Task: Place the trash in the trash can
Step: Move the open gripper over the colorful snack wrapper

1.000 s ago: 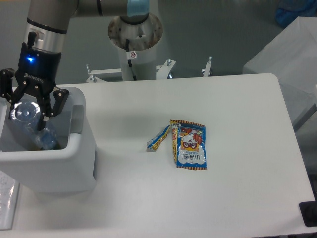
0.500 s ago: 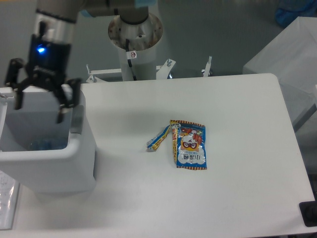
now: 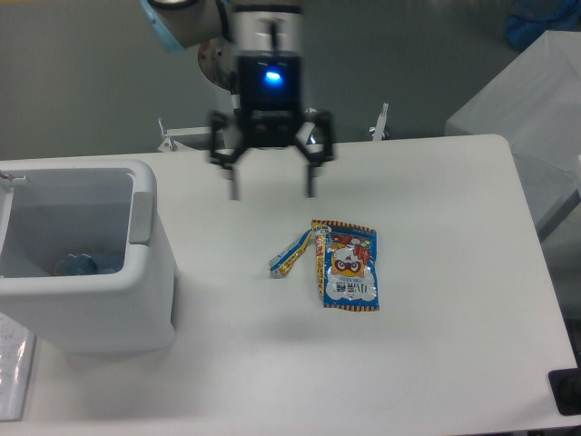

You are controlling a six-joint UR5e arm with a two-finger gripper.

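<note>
1. Fingers point(image 3: 234, 186) spread wide, gripping nothing, hanging above the worktop point(image 3: 436, 345) behind the snack wrappers point(image 3: 345, 265).
2. Wrappers lie flat, well right of the trash can point(image 3: 136, 300).
3. Bottle point(image 3: 77, 265) sits inside that can.

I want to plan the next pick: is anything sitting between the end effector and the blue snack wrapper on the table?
Nothing visible blocks it. The end effector is open, just behind the snack wrapper, with only bare table between them. A torn wrapper strip lies beside the wrapper's left edge, not on it.
</note>
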